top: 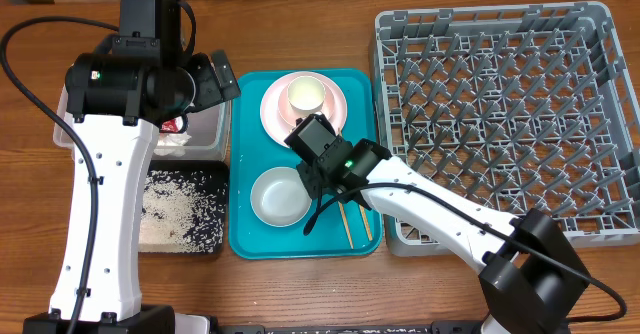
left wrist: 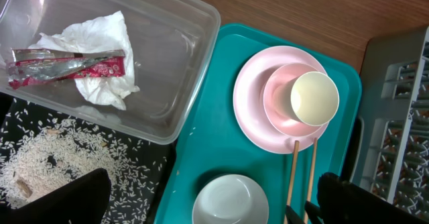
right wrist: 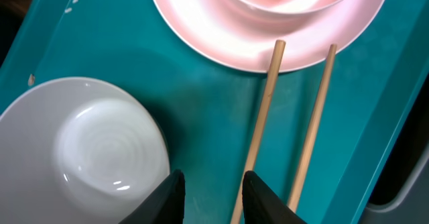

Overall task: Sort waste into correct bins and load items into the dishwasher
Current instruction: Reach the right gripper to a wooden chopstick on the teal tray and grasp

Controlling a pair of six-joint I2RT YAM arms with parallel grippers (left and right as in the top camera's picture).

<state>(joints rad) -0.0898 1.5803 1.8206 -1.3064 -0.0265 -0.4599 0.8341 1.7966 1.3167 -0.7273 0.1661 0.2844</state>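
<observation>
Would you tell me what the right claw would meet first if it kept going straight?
Probably the bare teal tray, between the white bowl and the chopsticks; depth is unclear.

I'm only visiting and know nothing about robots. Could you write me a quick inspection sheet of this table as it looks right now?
Surface: brown wooden table.
Job's things: crumpled white paper napkin and small red snack wrapper lie in the clear plastic tub; loose white rice grains in the shallow black tray; round pale pink plate carries a pale bowl and small white cup; round white bowl beside it; large grey plastic dish rack holds nothing.
Clutter: two thin wooden chopsticks on the teal serving tray.
Grippers: left gripper hovers by the tub's edge, jaws open; right gripper between white bowl and chopsticks, jaws partly shut, holding nothing.
Cables: black cables run along both arms.
Surroundings: nothing seen.
</observation>
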